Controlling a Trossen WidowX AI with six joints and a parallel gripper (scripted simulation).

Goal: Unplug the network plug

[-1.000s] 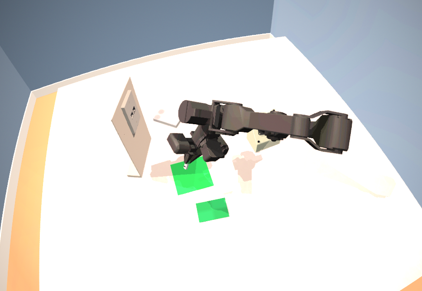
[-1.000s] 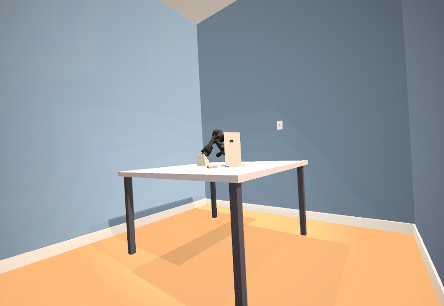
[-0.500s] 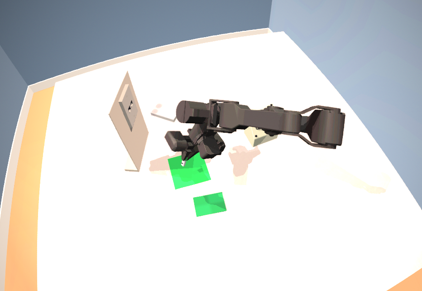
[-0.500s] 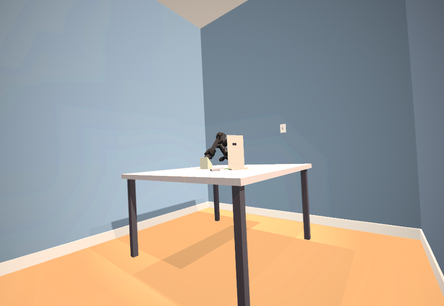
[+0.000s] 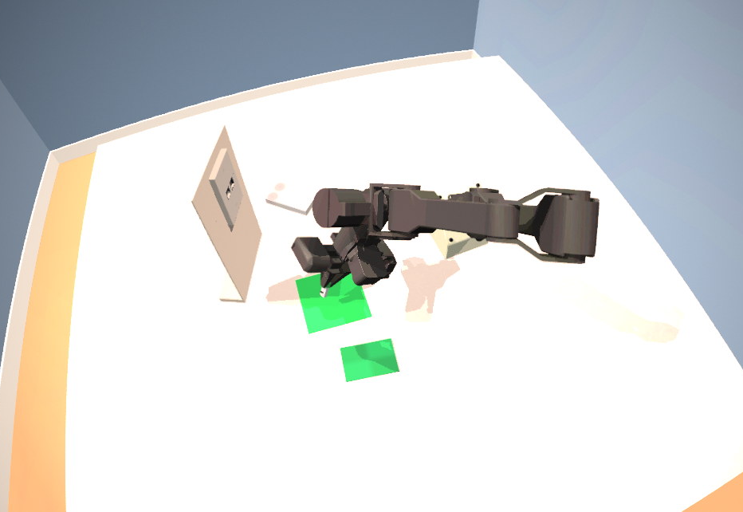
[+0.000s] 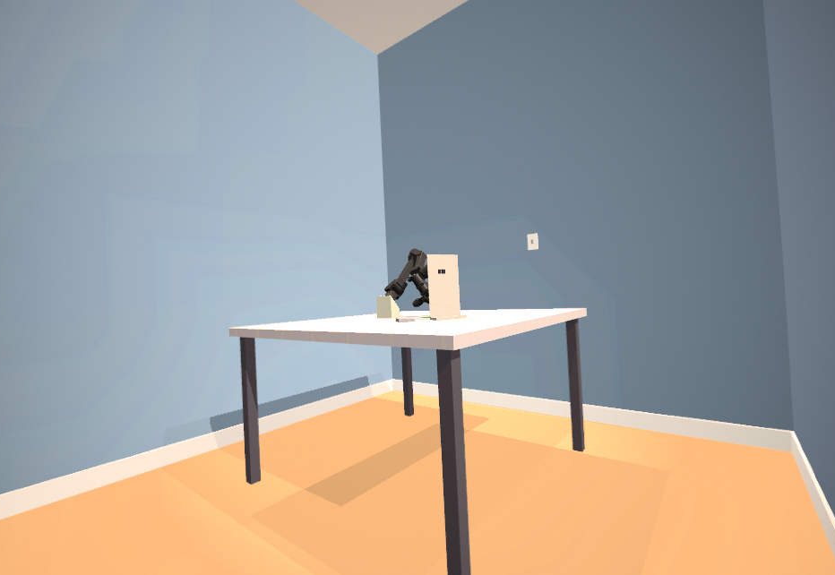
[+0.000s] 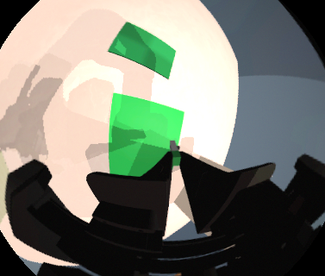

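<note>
My gripper [image 5: 326, 288] [image 7: 175, 154] points down, its fingertips low over the back left corner of the larger green square [image 5: 339, 310] [image 7: 141, 121]. It is shut on the network plug [image 5: 324, 292], which shows only as a small pale bit between the fingertips; in the wrist view the fingers hide most of it. The upright beige panel [image 5: 237, 241] [image 6: 443, 287] stands to the left with its socket block [image 5: 230, 188], apart from the gripper. A smaller green square [image 5: 369, 360] [image 7: 141, 48] lies nearer the front.
A thin white strip [image 5: 287, 206] lies on the table behind the gripper. The arm's beige base block [image 5: 450, 244] [image 6: 383, 306] sits to the right. The arm [image 5: 445, 217] [image 6: 408, 270] reaches across the middle of the white table [image 5: 505, 392] [image 6: 337, 330].
</note>
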